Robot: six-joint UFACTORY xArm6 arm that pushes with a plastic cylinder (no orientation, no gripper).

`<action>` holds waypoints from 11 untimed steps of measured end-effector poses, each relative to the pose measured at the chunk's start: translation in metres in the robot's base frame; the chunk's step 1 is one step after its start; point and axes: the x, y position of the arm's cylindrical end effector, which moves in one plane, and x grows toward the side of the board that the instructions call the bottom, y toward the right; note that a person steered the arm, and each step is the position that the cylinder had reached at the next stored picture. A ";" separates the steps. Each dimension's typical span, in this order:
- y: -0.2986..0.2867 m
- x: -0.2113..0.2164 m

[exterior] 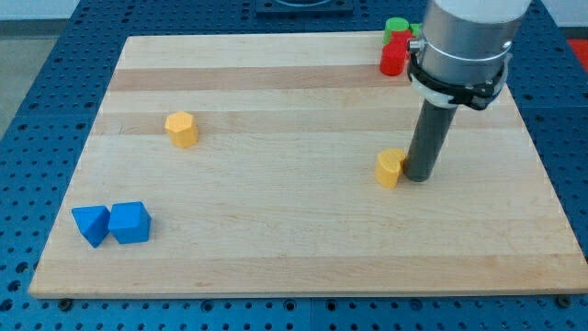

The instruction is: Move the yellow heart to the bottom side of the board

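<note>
A yellow block (390,168), which seems to be the heart, lies right of the board's middle. My tip (420,176) stands on the board just to the view's right of it, touching or nearly touching its side. A second yellow block (182,129), roughly hexagonal, lies at the upper left of the wooden board (276,248).
Two blue blocks (91,225) (130,222) sit side by side near the board's lower left corner. A red block (394,57) and a green block (397,28) sit at the top edge, partly behind the arm's grey body (464,41). A blue perforated table surrounds the board.
</note>
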 end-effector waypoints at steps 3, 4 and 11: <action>-0.054 -0.017; -0.067 -0.027; -0.152 0.019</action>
